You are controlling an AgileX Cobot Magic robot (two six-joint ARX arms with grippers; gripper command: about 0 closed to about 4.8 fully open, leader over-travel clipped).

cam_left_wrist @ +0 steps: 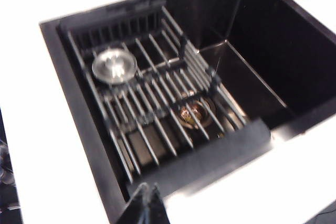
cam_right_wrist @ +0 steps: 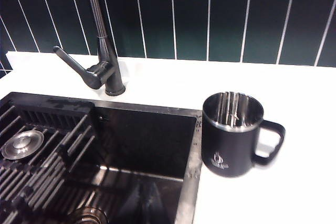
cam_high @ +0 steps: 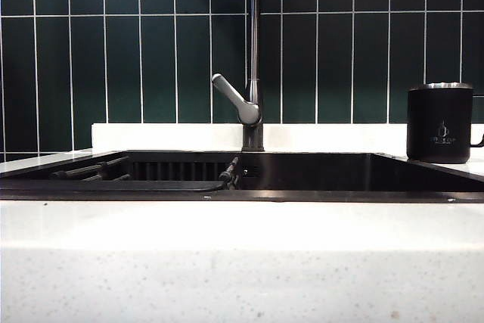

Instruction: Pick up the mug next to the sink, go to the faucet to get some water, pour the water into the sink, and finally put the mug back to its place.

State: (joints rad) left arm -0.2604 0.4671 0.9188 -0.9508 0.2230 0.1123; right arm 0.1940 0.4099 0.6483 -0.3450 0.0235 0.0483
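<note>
The black mug with a steel rim stands upright on the white counter to the right of the sink, its handle turned away from the basin. Behind the sink's middle rises the faucet, its grey lever angled left. Water is out of view; the mug shows only its steel inside. My right gripper is shut and empty over the sink, short of the mug. My left gripper is shut and empty above the sink's front rim. Neither gripper appears in the exterior view.
A dark ribbed rack fills the left half of the basin, with a steel strainer plug lying on it and the drain below. Dark green tiles back the counter. White counter runs along the front.
</note>
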